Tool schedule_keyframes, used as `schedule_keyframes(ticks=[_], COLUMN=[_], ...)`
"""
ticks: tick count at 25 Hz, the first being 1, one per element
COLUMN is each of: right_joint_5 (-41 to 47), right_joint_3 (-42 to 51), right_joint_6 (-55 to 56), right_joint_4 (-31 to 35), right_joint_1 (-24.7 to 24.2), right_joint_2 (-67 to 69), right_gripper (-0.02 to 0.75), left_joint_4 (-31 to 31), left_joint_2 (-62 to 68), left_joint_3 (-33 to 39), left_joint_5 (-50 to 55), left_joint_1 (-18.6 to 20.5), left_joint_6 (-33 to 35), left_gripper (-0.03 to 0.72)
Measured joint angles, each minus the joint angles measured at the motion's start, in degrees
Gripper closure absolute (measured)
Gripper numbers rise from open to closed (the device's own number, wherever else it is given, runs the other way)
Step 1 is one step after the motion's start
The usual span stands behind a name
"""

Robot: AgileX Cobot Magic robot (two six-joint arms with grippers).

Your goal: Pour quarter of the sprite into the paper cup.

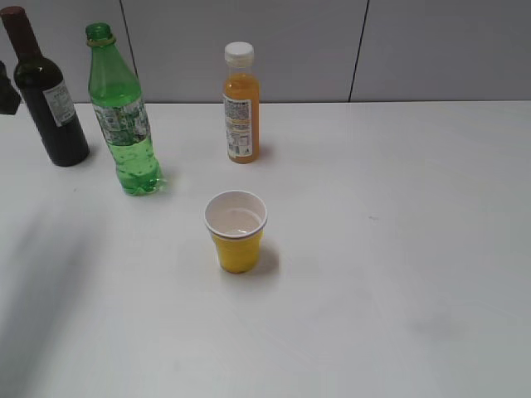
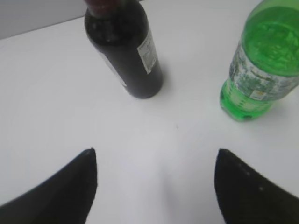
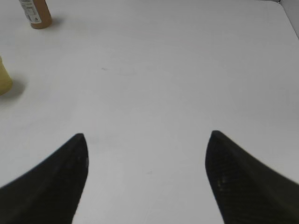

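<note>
The sprite (image 1: pixel 123 116), a tall green plastic bottle with a green cap, stands upright at the back left of the white table; it also shows in the left wrist view (image 2: pixel 261 70) at the upper right. The paper cup (image 1: pixel 236 230), yellow with a white inside, stands upright near the table's middle, empty; its edge shows in the right wrist view (image 3: pixel 3 78). My left gripper (image 2: pixel 155 151) is open and empty, above bare table short of the sprite. My right gripper (image 3: pixel 147 135) is open and empty over bare table right of the cup.
A dark wine bottle (image 1: pixel 46 95) stands at the far left, left of the sprite, and shows in the left wrist view (image 2: pixel 124 46). An orange juice bottle (image 1: pixel 241 104) with a white cap stands behind the cup. The table's far right corner (image 3: pixel 285 7) shows in the right wrist view.
</note>
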Motion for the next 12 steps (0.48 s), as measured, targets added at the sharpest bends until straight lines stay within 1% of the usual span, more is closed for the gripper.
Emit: schedule_keyframes(ticks=[3,6,9,12], right_joint_5=[0.0,0.0,0.0,0.0], right_joint_3=[0.0,0.0,0.0,0.0], right_joint_6=[0.0,0.0,0.0,0.0], right_joint_4=[0.0,0.0,0.0,0.0], right_joint_1=[0.0,0.0,0.0,0.0], right_joint_2=[0.0,0.0,0.0,0.0], right_gripper=[0.148,0.148,0.148,0.148], left_joint_4=[0.2,0.1,-1.1,-1.5], left_joint_2=[0.0,-0.6,-2.5,-5.8], left_joint_3=[-5.2,-8.7,-9.4,-8.7], left_joint_5=[10.0,18.3,23.1,25.3], left_joint_1=[0.0,0.1,1.0,3.1], left_joint_6=[0.0,0.0,0.1,0.1], left_gripper=[0.096,0.097,0.097,0.097])
